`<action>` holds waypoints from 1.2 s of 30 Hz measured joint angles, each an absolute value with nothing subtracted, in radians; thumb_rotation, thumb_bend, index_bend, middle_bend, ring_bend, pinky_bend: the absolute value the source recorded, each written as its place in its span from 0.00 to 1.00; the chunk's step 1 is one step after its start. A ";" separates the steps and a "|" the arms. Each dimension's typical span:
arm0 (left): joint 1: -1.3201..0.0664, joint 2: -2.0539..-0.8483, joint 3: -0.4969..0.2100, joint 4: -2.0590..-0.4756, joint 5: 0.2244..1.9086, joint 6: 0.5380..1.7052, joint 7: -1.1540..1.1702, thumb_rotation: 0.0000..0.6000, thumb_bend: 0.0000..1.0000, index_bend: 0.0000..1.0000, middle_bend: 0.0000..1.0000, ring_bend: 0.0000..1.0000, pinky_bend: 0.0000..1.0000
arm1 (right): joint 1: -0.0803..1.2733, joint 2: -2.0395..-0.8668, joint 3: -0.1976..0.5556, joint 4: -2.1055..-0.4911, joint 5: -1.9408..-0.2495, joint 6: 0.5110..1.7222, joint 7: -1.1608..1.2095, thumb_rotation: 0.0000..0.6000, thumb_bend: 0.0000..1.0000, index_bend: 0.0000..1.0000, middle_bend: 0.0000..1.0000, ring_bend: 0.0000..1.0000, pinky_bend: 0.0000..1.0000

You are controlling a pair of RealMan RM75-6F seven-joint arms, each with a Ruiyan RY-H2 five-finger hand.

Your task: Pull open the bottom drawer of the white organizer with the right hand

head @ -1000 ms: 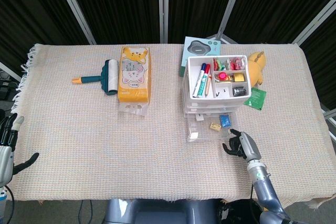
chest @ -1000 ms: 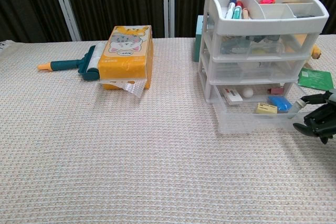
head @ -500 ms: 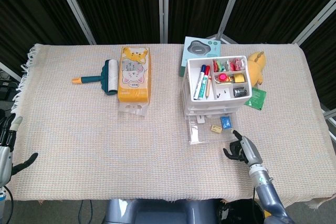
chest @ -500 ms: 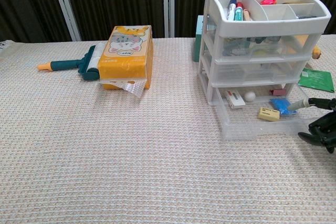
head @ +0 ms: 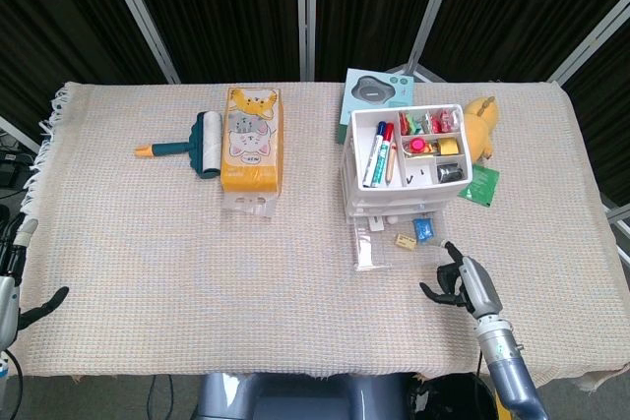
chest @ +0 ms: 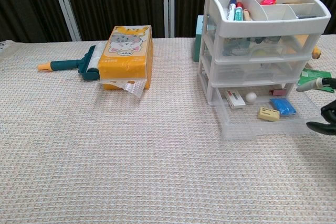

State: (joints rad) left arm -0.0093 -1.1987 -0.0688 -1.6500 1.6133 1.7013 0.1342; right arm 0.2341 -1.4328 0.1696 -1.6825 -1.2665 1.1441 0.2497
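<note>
The white organizer (head: 348, 176) (chest: 262, 24) stands right of the table's centre, with pens and small items in its top tray. Its clear bottom drawer (head: 366, 253) (chest: 262, 128) is pulled out toward me. Inside lie a blue item, a tan block and a white ball. My right hand (head: 461, 282) (chest: 323, 120) hovers just off the drawer's front right corner, fingers apart and holding nothing. It is cut off by the right edge of the chest view. My left hand (head: 12, 277) hangs past the table's left edge, fingers spread and empty.
An orange tissue pack (head: 251, 138) and a teal lint roller (head: 197, 145) lie left of centre. Behind the organizer are a teal box (head: 374, 95) and a yellow plush toy (head: 481, 125); a green card (head: 479, 184) lies to its right. A woven cloth (head: 197, 272) covers the table.
The bottom drawer has slid further out toward me. My right hand has risen a little and come off the drawer front. The left hand has barely moved.
</note>
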 measured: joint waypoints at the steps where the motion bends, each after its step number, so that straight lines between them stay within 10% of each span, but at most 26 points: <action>1: -0.009 -1.199 -0.069 -1.651 1.614 1.702 0.135 1.00 0.04 0.00 0.00 0.00 0.00 | 0.235 -1.432 0.175 -1.693 -1.266 1.160 0.211 1.00 0.15 0.34 0.89 0.87 0.66; 22: 0.014 -1.178 -0.066 -1.652 1.631 1.743 0.103 1.00 0.04 0.00 0.00 0.00 0.00 | 0.454 -1.639 0.325 -1.795 -0.893 1.389 -0.838 1.00 0.10 0.44 1.00 1.00 0.68; 36: 0.015 -1.172 -0.067 -1.653 1.628 1.737 0.096 1.00 0.04 0.00 0.00 0.00 0.00 | 0.608 -1.777 0.437 -1.670 -0.603 1.477 -1.055 1.00 0.10 0.47 1.00 1.00 0.69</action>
State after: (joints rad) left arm 0.0152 -1.1720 -0.0668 -1.6528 1.6277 1.7375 0.0962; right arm 0.6079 -1.7773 0.4374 -1.6699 -0.6034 1.4766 -1.0555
